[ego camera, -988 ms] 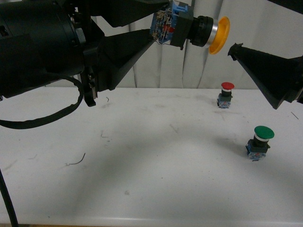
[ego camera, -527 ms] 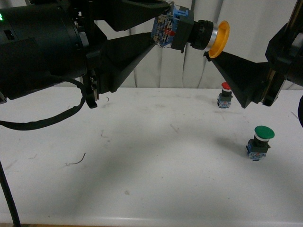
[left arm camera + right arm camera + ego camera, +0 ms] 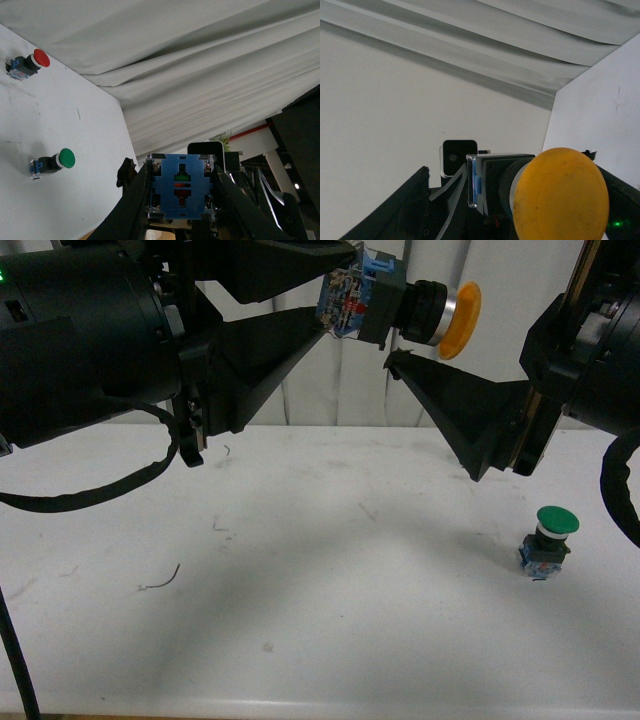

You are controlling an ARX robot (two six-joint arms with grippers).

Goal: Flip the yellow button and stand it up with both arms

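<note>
The yellow button (image 3: 400, 305) is held high above the table, lying sideways with its yellow cap (image 3: 460, 320) pointing right. My left gripper (image 3: 338, 298) is shut on its blue base, which the left wrist view shows clamped between both fingers (image 3: 180, 187). My right gripper (image 3: 506, 165) is open; its lower finger (image 3: 450, 405) reaches in just under the black collar. In the right wrist view the cap (image 3: 560, 192) sits large between the open fingers. I cannot tell if they touch it.
A green-capped switch (image 3: 548, 540) stands on the white table (image 3: 300, 590) at the right; it also shows in the left wrist view (image 3: 55, 161). A red-capped switch (image 3: 27, 62) is hidden behind the right arm in the front view. A curtain hangs behind.
My right gripper has moved left, from right of the yellow cap to under the button's collar, and now hides the red switch. The left gripper and button have stayed put.
</note>
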